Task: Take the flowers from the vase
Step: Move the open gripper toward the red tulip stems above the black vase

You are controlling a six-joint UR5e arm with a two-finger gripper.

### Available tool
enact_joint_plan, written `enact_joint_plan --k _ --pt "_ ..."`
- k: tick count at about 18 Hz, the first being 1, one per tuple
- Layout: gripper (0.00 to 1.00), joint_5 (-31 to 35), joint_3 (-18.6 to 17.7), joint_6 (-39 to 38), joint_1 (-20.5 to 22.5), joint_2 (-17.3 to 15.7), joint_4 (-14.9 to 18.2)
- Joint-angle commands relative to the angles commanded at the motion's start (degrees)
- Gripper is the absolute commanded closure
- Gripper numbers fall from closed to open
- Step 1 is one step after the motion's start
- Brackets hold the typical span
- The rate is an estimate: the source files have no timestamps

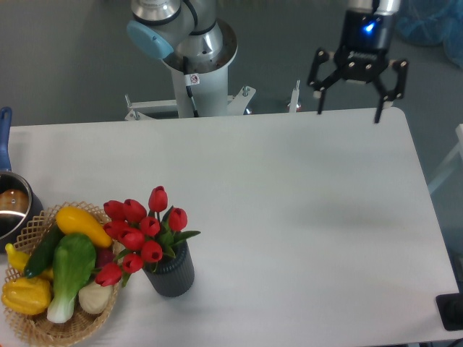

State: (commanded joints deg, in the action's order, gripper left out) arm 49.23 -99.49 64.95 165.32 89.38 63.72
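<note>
You see red buds on green leaves: flowers | dark grey, vertical ribs: vase | black with a blue light: gripper | tan weave: basket at 9 o'clock of the vase, holding yellow, green and white produce | white: table | silver, blue handle: pot
</note>
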Motion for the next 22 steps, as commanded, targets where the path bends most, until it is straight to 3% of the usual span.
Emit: enact_joint_plan --k 5,9,13,15,16,18,22 --pt "0.00 0.08 -0.27 3.15 -6.49 3.34 0.00" --pt "0.00 0.52 -0.97 7.73 -8.52 5.62 0.26" --pt "0.00 5.44 -1.58 8.53 -14.39 8.95 0.09" --pt "0.00 5.00 -1.67 8.26 -14.85 9.23 0.00" --pt "0.00 4.91 -2.89 8.17 -15.99 9.58 -0.26" --pt "0.00 4.22 -5.09 8.00 -17.05 10.63 -4.56" --pt "0.00 0.52 -4.75 6.95 -17.49 11.60 -5.45"
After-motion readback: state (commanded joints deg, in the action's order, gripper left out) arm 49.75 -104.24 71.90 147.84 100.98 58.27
